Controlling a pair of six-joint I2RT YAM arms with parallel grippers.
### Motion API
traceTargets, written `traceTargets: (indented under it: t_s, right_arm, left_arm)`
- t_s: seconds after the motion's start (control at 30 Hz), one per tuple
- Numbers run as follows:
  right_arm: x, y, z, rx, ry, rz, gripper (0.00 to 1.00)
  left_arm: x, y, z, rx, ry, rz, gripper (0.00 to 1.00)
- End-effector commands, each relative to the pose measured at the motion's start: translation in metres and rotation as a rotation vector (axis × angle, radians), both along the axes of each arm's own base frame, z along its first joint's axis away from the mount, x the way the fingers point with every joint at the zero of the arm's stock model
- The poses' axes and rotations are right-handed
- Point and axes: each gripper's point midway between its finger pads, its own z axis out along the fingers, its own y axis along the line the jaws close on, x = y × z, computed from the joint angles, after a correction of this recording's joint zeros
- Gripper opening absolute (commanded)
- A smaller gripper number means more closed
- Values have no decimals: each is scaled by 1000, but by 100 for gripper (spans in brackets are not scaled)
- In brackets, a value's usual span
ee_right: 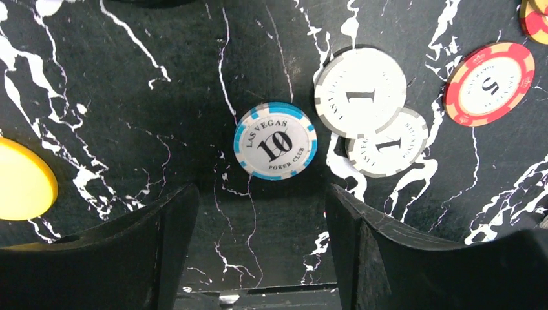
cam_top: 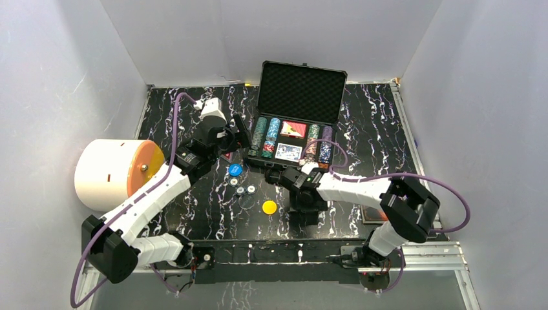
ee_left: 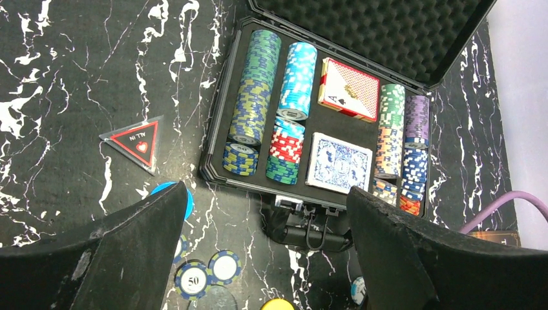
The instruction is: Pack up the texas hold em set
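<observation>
Mostly packed: case (cam_top: pixel 301 90) sits open at the back of the table (cam_top: pixel 187 116), stacks (ee_left: pixel 258 84) and decks (ee_left: pixel 339 163) in, but loose chips (cam_top: pixel 240 190) and the yellow disc (cam_top: pixel 269 207) are out front, and left gripper (ee_left: pixel 268 216) and right gripper (ee_right: pixel 262 216) are both spread wide, empty.

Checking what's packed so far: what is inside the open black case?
Inside the black case lie rows of poker chips flanking a red card deck and, nearer, a blue card deck. Foam lines the lid. Whatever sits beneath chips and decks is covered.
</observation>
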Motion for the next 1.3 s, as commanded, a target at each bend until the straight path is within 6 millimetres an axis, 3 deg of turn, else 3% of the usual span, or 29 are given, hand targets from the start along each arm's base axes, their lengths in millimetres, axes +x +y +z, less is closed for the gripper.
traceTargets:
  t_s: [0.0, 0.33, 0.53, 0.63, 0.77, 1.0, 1.07, 1.1, 1.27]
  right_arm:
    - [12, -9, -1, 11, -49, -74, 79]
    - [30, -13, -15, 48, -64, -106, 68]
    - [31, -16, -19, 19, -53, -109, 48]
    - [34, -14, -11, 34, -69, -95, 44]
    - [46, 1, 18, 119, -137, -58, 43]
    - [76, 29, 86, 347, -289, 9, 44]
    - [85, 35, 105, 397, -336, 31, 44]
    - [94, 42, 124, 448, -392, 68, 45]
    - [110, 55, 162, 511, -518, 196, 45]
  left_arm:
    - [-4, 5, 12, -17, -25, 5, 93]
    - [-3, 6, 16, -8, -30, -3, 93]
    - [-4, 5, 15, -11, -27, -10, 93]
    - [-5, 2, 13, -18, -24, -27, 93]
    - [-9, -9, 9, -35, -16, -92, 94]
    - [-20, -48, 5, -109, 1, -310, 94]
    - [-26, -61, 5, -145, 17, -376, 93]
    - [-33, -75, 6, -197, 48, -456, 91]
    - [-50, -108, 7, -326, 150, -645, 83]
